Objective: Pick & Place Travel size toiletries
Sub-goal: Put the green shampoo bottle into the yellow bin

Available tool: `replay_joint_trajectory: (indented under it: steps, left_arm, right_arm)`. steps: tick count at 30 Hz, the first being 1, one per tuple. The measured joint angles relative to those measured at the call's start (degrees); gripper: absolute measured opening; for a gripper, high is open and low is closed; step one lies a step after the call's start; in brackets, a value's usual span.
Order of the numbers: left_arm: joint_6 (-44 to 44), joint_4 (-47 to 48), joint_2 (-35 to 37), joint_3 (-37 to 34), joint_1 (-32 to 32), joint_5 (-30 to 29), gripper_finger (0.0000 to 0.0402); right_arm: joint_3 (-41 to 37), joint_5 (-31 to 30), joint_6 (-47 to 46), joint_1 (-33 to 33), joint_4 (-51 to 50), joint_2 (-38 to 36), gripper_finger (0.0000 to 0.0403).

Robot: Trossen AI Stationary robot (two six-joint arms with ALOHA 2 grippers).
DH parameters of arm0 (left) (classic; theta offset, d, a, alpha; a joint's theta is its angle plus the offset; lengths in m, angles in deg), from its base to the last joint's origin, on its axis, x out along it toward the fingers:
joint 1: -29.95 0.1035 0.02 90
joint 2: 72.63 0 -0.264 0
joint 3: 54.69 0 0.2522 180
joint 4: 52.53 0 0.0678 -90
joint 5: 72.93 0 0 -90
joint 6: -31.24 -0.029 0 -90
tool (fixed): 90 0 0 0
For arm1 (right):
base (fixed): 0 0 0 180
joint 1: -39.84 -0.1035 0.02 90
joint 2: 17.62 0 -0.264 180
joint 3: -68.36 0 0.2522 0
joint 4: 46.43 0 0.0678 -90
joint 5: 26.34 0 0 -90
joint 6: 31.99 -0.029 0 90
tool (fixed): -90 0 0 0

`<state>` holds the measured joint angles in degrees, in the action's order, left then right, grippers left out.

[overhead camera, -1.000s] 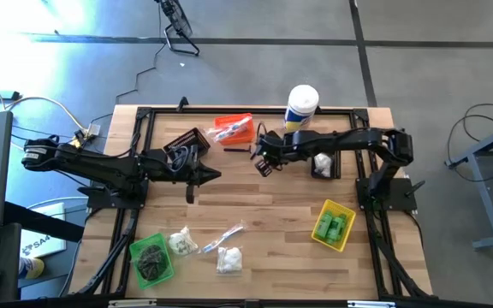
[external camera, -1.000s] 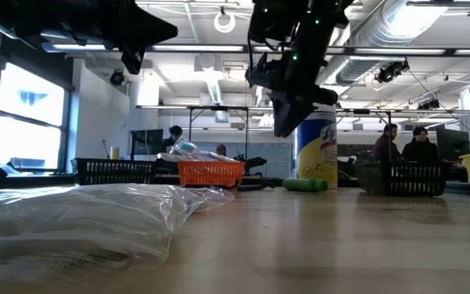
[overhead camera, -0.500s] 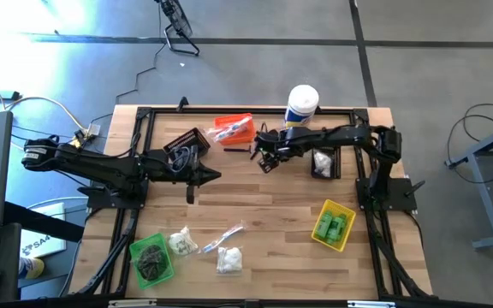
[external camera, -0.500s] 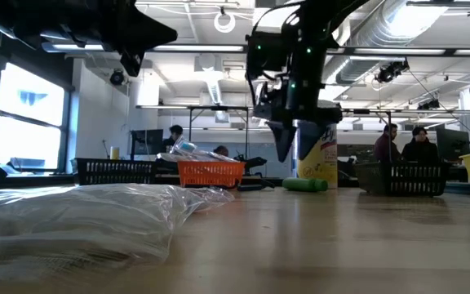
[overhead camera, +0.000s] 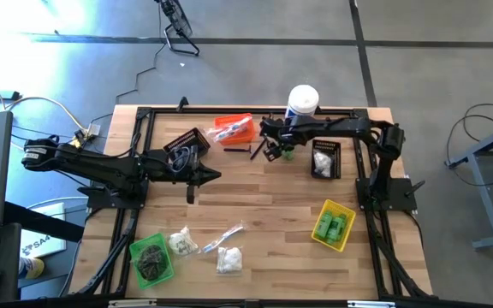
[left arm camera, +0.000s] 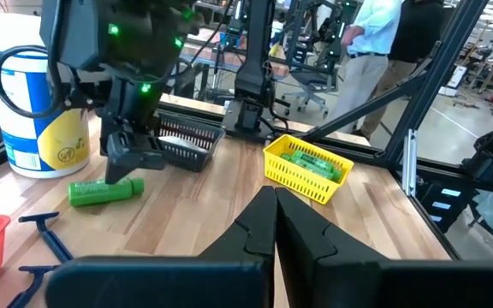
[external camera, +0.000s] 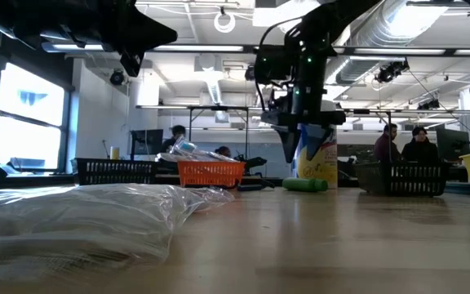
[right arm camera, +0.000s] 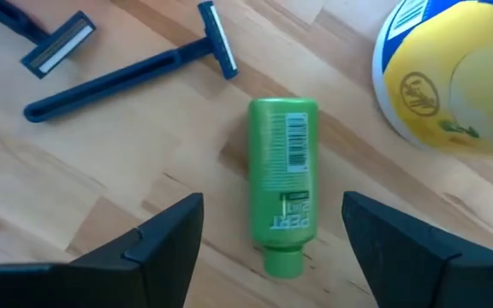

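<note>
The right gripper (overhead camera: 274, 151) hovers over a green bottle (right arm camera: 281, 184) that lies on its side on the table (overhead camera: 264, 192), just beside the tall white canister (overhead camera: 302, 101). Its jaws stand wide apart with nothing between them, one finger to each side of the bottle, as the right wrist view shows. Two blue razors (right arm camera: 131, 67) lie near the bottle on the bare wood.

The step in hand looks like the approach to a pick: the jaws are lined up above the bottle but not yet down on it. The next move calls for a straight descent until the fingers flank the bottle's body, then a close across its width, keeping clear of the canister. The yellow bin (overhead camera: 334, 225), which already holds green bottles, is probably where it goes, though that is only a guess.

The left gripper (overhead camera: 213, 175) waits over the left middle of the table with its jaws shut on nothing
</note>
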<state>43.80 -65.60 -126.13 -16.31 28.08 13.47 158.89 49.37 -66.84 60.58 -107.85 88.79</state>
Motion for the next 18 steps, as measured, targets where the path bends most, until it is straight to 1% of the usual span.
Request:
replay_joint_trajectory:
  steps: [4,13,18]
  left_arm:
    - [0.0,-0.02,0.0,0.0,-0.02,0.0,0.0]
    - [-0.06,-0.02,0.0,0.0,-0.02,-0.11,0.0]
    - [-0.24,-0.03,0.0,0.0,0.01,-4.86,0.0]
  right_arm:
    - [0.0,1.39,0.36,1.17,-0.02,0.0,0.0272]
    - [-0.02,1.14,0.25,2.25,-1.5,0.96,0.0272]
    - [-0.07,1.09,0.68,2.69,-0.9,3.72,0.0272]
